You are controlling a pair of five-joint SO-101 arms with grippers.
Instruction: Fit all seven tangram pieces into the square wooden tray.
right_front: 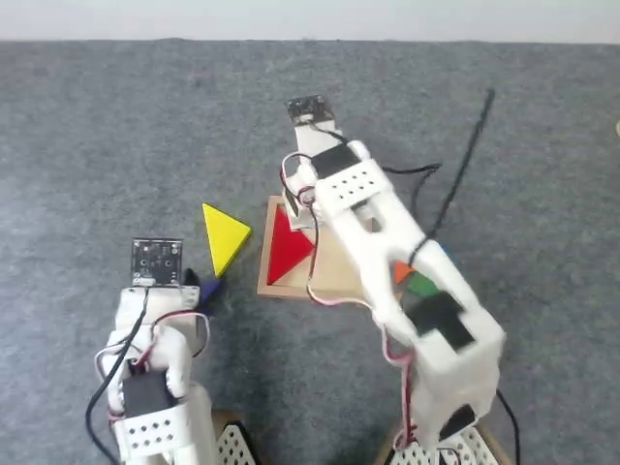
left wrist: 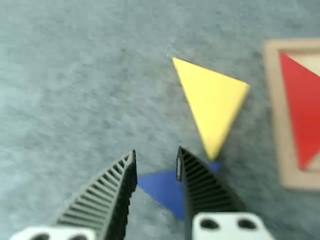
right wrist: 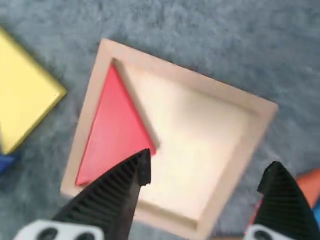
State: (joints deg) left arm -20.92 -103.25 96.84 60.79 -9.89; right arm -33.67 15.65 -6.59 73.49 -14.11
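The square wooden tray [right_front: 334, 273] lies mid-table with a red triangle [right_front: 287, 248] set against its left wall. Left of the tray lie a yellow triangle [right_front: 225, 237] and a blue piece [right_front: 209, 289] touching its near tip. My left gripper [left wrist: 155, 156] hovers open just above the blue piece [left wrist: 162, 189], with the yellow triangle [left wrist: 212, 97] beyond its fingertips. My right gripper [right wrist: 209, 162] hangs wide open over the tray [right wrist: 250, 107], one finger above the red triangle [right wrist: 112, 132]. Nothing is held in either gripper.
Orange [right_front: 401, 273] and green [right_front: 422, 285] pieces peek out from under the right arm [right_front: 387, 252], right of the tray. A black cable [right_front: 463, 165] trails across the grey carpet at the back right. Both arm bases stand at the near edge.
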